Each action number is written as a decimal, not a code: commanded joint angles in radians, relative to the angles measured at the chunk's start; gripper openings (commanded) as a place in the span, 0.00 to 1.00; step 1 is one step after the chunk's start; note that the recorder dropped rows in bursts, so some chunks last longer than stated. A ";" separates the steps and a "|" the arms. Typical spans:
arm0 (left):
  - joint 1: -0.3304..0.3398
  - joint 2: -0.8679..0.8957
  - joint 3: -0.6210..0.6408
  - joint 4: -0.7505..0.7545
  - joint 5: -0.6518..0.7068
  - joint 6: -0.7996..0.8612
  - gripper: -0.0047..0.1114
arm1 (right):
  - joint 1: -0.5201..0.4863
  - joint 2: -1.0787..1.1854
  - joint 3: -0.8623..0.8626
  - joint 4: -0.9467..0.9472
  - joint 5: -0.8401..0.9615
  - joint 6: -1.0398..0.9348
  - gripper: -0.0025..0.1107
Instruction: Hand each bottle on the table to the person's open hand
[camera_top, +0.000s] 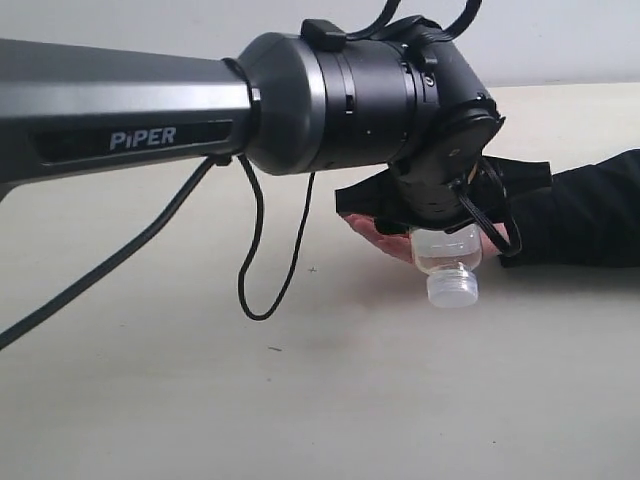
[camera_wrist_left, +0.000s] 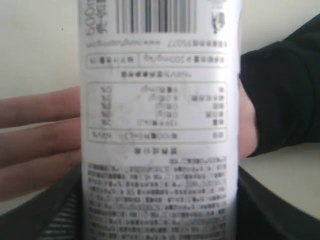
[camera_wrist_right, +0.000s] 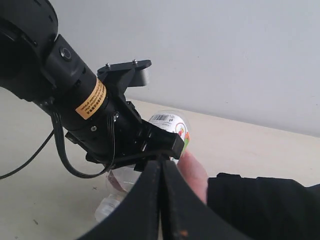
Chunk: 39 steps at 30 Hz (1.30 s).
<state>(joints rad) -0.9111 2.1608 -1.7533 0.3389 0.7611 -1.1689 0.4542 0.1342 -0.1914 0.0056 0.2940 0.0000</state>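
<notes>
A whitish bottle (camera_top: 447, 262) with a white cap hangs cap-down between the fingers of my left gripper (camera_top: 445, 228), which is shut on it. Its printed label (camera_wrist_left: 160, 125) fills the left wrist view, with a dark finger pressed against each side. The person's open hand (camera_top: 380, 232) lies palm up just behind and under the bottle, fingers (camera_wrist_left: 40, 135) stretched out beside it. My right gripper (camera_wrist_right: 161, 200) is shut with nothing in it, a short way from the hand (camera_wrist_right: 192, 172). No other bottle shows. The pale table (camera_top: 300, 400) lies below.
The person's black sleeve (camera_top: 580, 210) reaches in from the right along the table. My left arm's thick dark forearm (camera_top: 130, 115) spans the exterior view, with a black cable loop (camera_top: 262, 285) dangling under it. A pale wall stands behind.
</notes>
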 joint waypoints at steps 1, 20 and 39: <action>0.007 0.003 0.000 0.040 -0.008 -0.015 0.04 | -0.002 -0.004 0.004 0.001 -0.005 0.000 0.02; 0.015 0.051 0.000 -0.011 0.018 0.051 0.60 | -0.002 -0.004 0.004 0.001 -0.005 0.000 0.02; 0.015 -0.009 -0.009 -0.041 0.030 0.214 0.94 | -0.002 -0.004 0.004 0.005 -0.005 0.000 0.02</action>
<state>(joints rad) -0.8997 2.1976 -1.7533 0.2964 0.7786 -0.9952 0.4542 0.1342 -0.1914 0.0056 0.2940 0.0000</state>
